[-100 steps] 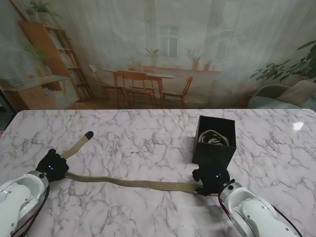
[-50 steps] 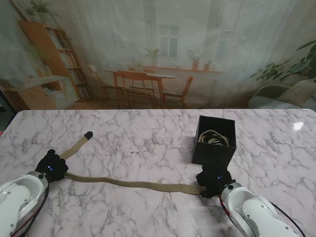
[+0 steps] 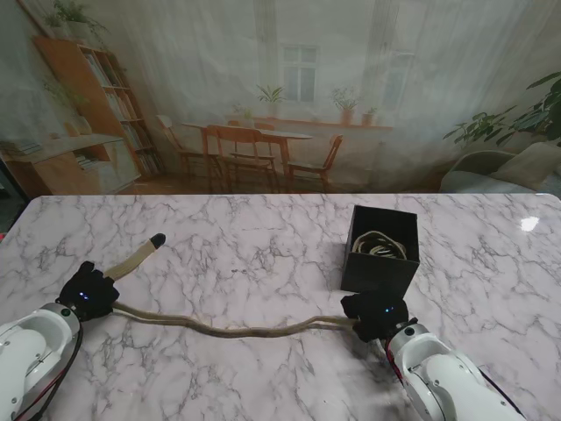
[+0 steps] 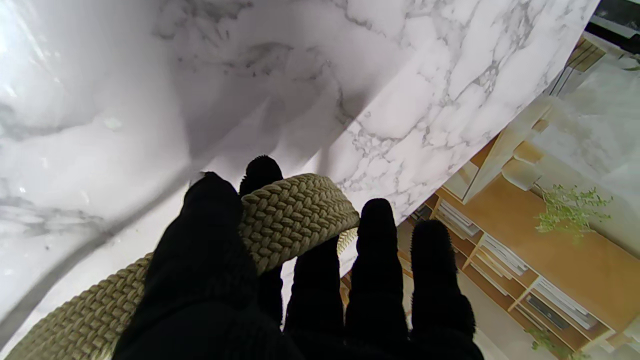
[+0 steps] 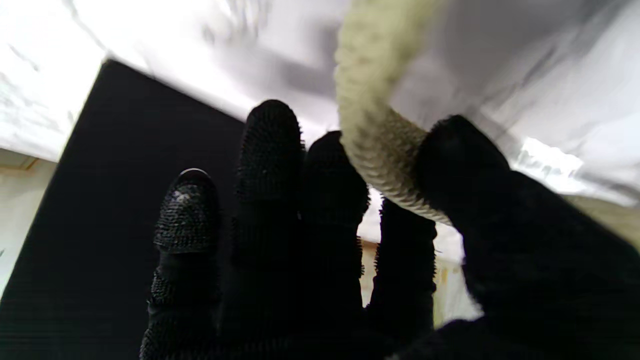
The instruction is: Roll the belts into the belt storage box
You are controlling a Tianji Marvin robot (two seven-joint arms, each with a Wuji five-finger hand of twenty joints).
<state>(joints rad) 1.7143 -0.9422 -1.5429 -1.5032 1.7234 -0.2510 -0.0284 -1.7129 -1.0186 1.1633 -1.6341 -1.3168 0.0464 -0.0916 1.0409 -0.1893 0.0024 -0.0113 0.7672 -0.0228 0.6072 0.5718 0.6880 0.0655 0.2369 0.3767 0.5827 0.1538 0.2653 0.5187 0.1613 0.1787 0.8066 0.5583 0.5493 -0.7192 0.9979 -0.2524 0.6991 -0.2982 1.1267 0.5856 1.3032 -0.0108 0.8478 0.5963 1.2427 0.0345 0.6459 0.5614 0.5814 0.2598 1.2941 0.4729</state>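
Belt [image 3: 237, 330] axis runs left to right across the desk [image 3: 263, 254], held between both hands: left hand [image 3: 86, 296] grasps one end, right hand [image 3: 375, 316] grasps the other, just beside the belt storage box [image 3: 379, 272].

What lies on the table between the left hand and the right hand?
In the stand view, only the woven belt spans between the left hand and the right hand, sagging across the marble table.
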